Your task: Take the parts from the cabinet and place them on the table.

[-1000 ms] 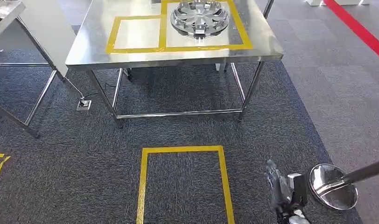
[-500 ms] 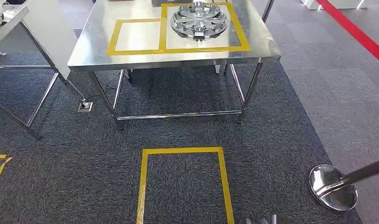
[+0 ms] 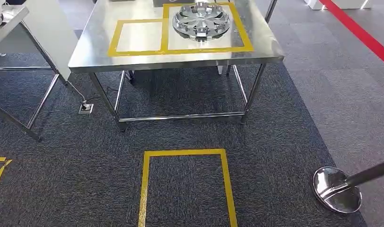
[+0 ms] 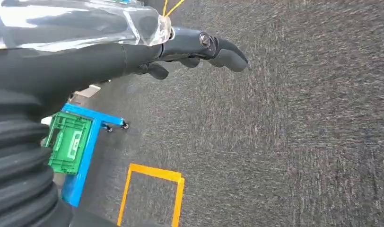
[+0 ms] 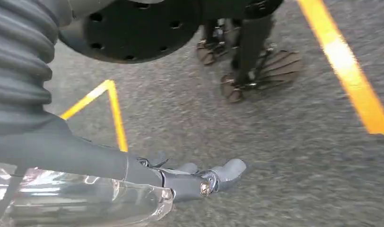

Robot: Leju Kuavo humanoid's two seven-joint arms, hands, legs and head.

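Observation:
A silver wheel cover (image 3: 202, 20) lies inside the larger yellow-taped square on the steel table (image 3: 176, 60) ahead of me. The smaller taped square (image 3: 139, 35) beside it holds nothing. In the left wrist view my left hand (image 4: 195, 47) hangs over the grey carpet with its fingers stretched out and nothing in them. My right hand (image 5: 190, 178) also hangs above the carpet in the right wrist view, fingers extended and empty.
A yellow-taped rectangle (image 3: 145, 189) marks the carpet in front of the table. A chrome stanchion base (image 3: 336, 189) stands at the lower right. Another table (image 3: 10, 21) and a floor socket (image 3: 85, 107) are at the left. A green crate (image 4: 67, 142) sits on a blue cart (image 4: 86, 151).
My right hand, seen at the lower right of the head view a second ago, has dropped below the frame. The view has shifted slightly, so the table sits a little lower.

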